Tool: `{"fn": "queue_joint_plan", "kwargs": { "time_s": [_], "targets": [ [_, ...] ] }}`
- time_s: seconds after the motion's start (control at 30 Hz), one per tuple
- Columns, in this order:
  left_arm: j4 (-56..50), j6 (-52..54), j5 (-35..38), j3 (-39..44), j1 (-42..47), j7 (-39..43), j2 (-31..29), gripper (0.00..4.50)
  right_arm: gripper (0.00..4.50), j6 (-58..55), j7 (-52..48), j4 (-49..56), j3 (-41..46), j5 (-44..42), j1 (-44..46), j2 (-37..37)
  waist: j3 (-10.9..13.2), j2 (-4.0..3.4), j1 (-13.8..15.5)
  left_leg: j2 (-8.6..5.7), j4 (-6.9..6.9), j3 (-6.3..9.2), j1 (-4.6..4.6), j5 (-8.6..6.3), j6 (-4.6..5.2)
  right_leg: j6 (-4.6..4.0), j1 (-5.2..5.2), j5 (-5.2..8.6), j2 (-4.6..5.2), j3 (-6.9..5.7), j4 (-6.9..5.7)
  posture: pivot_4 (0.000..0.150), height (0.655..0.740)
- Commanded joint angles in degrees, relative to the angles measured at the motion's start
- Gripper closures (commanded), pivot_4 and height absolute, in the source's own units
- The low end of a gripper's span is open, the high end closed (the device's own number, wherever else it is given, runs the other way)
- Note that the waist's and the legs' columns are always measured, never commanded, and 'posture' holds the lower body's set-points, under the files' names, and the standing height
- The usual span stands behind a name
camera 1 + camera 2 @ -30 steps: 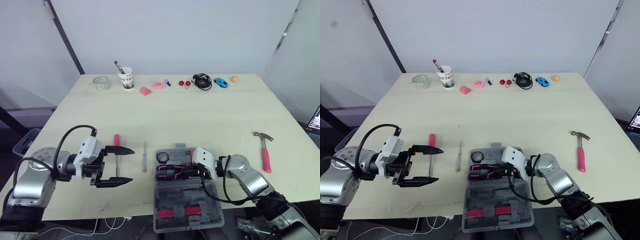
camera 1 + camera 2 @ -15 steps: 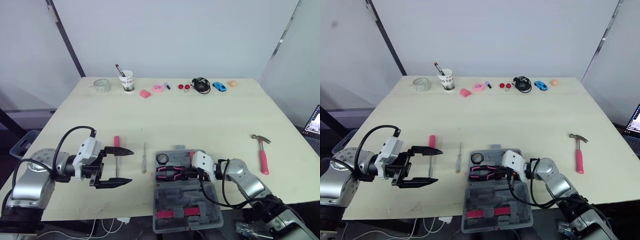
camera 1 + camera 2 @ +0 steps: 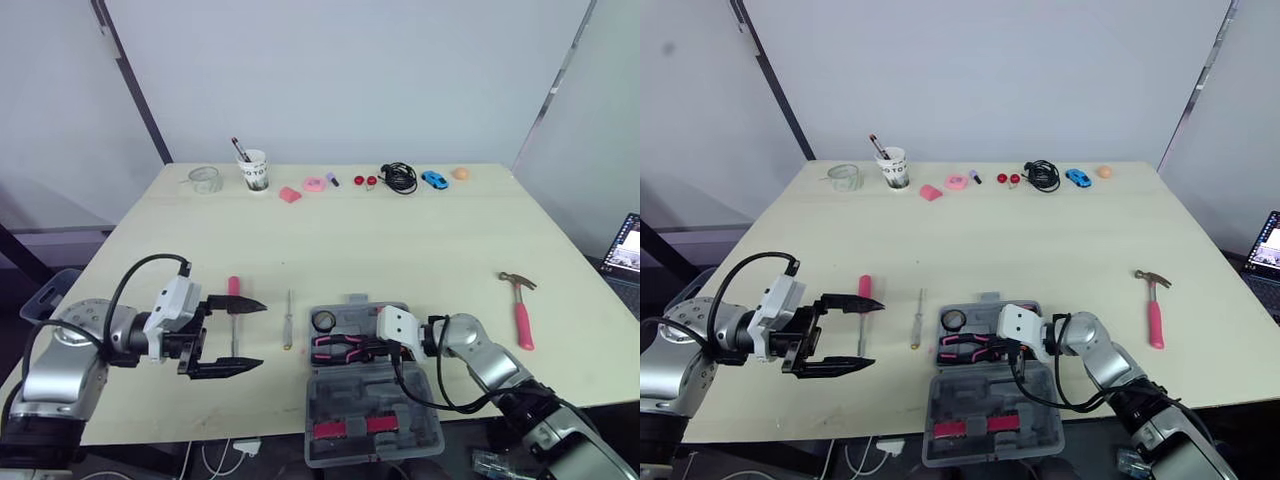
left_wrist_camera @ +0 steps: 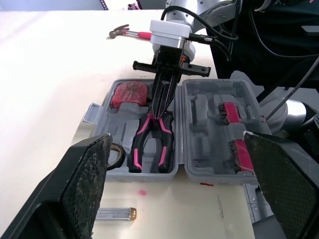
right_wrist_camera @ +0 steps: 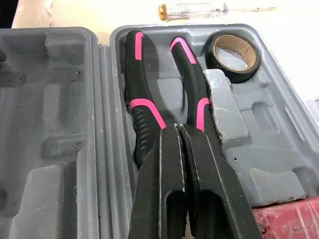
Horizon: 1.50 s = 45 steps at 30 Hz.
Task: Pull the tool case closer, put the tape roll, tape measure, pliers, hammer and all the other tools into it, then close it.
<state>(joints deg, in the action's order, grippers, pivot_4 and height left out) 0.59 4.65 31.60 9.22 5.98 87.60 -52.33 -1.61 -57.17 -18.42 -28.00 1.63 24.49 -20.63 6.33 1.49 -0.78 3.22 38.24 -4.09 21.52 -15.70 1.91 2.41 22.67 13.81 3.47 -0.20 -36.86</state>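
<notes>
**Already cased: pliers sit under the closed right gripper**

Pliers [image 5: 142, 109] lie in the open tool case [image 3: 400, 395], beside the tape roll [image 5: 238, 75]. The right gripper [image 5: 180, 130], fingers pressed together, sits over their head. The left gripper [image 3: 261, 334] hangs spread wide by the pink-handled screwdriver [image 3: 233, 285], apart from the case. Compared with a second ago, the pliers and the left gripper's spread are unchanged.

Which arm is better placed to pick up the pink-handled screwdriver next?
Left. The left gripper hangs open astride the pink-handled screwdriver; the right gripper is shut over the pliers in the tool case, farther away.
</notes>
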Motion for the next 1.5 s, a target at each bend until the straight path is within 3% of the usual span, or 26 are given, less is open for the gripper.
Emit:
{"fn": "queue_joint_plan", "kwargs": {
  "time_s": [0.03,0.3,0.5,0.73,1.03,1.27,1.5],
  "targets": [
    [-1.94,-0.18,0.86,2.31,-0.21,0.42,-1.13,0.00,4.41,-4.69,-1.71,-11.62,-6.32,6.55,-4.78,-1.47,-0.15,-0.01,0.00,0.00,-0.02,0.01,-0.02,0.00,0.00,-0.01,0.00,0.01,0.00,0.01,0.00,0.150,0.7400],
    [-1.90,0.18,0.78,2.66,-0.49,0.74,-1.17,0.00,4.41,-2.59,-0.66,-15.65,-7.66,9.27,-5.06,-1.86,-0.59,-0.19,0.03,0.05,-0.15,-0.02,-0.20,-0.01,0.00,-0.07,-0.06,0.05,0.10,0.06,0.01,0.150,0.7400],
    [-2.11,0.32,0.80,2.69,-0.75,0.50,-0.97,0.00,4.41,-1.17,0.71,-14.77,-5.56,7.85,-4.88,-1.78,-0.66,-0.22,0.05,0.07,-0.55,-0.06,-0.89,-0.02,-0.03,-0.17,-0.52,0.16,0.32,0.09,0.07,0.150,0.7400],
    [-2.91,0.53,0.58,3.11,-2.38,-2.09,0.45,0.00,4.41,-0.72,2.39,-2.15,3.19,-1.11,-6.40,-0.11,-0.32,-0.33,0.25,0.05,-0.75,-0.04,-0.70,-0.02,-0.04,-0.21,-0.32,0.17,0.59,0.04,0.14,0.150,0.7400],
    [-4.45,0.12,0.29,3.65,-5.09,-7.12,3.29,0.00,4.41,-3.91,3.63,13.08,10.54,-9.72,-10.15,0.51,0.77,-0.33,0.14,-0.08,-0.74,-0.08,0.73,0.02,-0.01,-0.19,0.90,0.14,0.39,0.03,0.14,0.150,0.7400],
    [-6.17,3.06,2.14,6.53,-5.99,-17.28,8.40,0.00,4.41,-7.67,6.35,24.06,19.55,-18.38,-12.81,0.20,1.22,-0.13,0.14,-0.01,-0.74,-0.05,0.73,0.01,-0.01,-0.18,0.89,0.14,0.20,0.02,0.16,0.150,0.7400],
    [-7.27,2.33,0.76,8.96,-9.37,-22.78,10.32,0.00,4.41,-7.74,8.02,27.70,29.50,-22.70,-19.15,-4.69,1.25,-0.06,0.20,-0.03,-0.74,-0.06,0.70,0.01,-0.02,-0.18,0.84,0.14,0.23,0.02,0.20,0.150,0.7400]
  ]
}}
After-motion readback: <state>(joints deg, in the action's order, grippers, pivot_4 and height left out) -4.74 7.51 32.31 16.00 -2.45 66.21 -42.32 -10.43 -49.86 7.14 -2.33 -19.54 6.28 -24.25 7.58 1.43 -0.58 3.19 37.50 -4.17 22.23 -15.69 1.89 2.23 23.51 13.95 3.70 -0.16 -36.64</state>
